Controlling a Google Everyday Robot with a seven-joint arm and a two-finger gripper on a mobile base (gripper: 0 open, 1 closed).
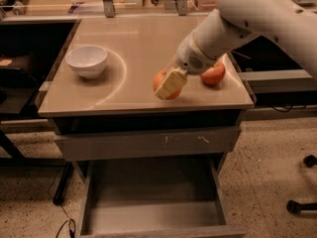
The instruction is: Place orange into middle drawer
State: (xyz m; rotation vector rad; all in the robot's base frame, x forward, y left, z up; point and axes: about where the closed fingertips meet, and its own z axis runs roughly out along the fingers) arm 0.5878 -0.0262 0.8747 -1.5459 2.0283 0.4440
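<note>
**Gripper state.** The gripper (167,86) sits at the centre of the frame, above the front part of the tabletop (143,43). It is closed on the orange (159,79). One pale finger (173,80) lies diagonally across the front of the fruit. The opposing finger is hidden behind it. The narrow opening matches the width of the fruit, so this is judged a secure pinch rather than loose contact.

**Location of the task item.** The orange is in the gripper, close to the front edge of the tabletop. It lies left of the red apple (214,75) and apart from it. Whether it touches the surface cannot be told.

**Reasons for the arrangement.**
- The arm (233,29) reaches in from the upper right, so the wrist angles down and to the left and the finger crosses the fruit on a slant.
- The middle drawer (153,217), at the bottom of the frame, stands pulled out with its floor exposed. It is judged ready to receive the fruit from above.
- The closed drawer front (124,144) above it, marked by pale scratches (200,139), lies between tabletop and open drawer. The transfer therefore calls for carrying the fruit forward past the table edge before lowering.
- The white bowl (86,61), at upper left, is well away from that path.

**Markings.** No brand, label or legible writing is visible on any item.
</note>
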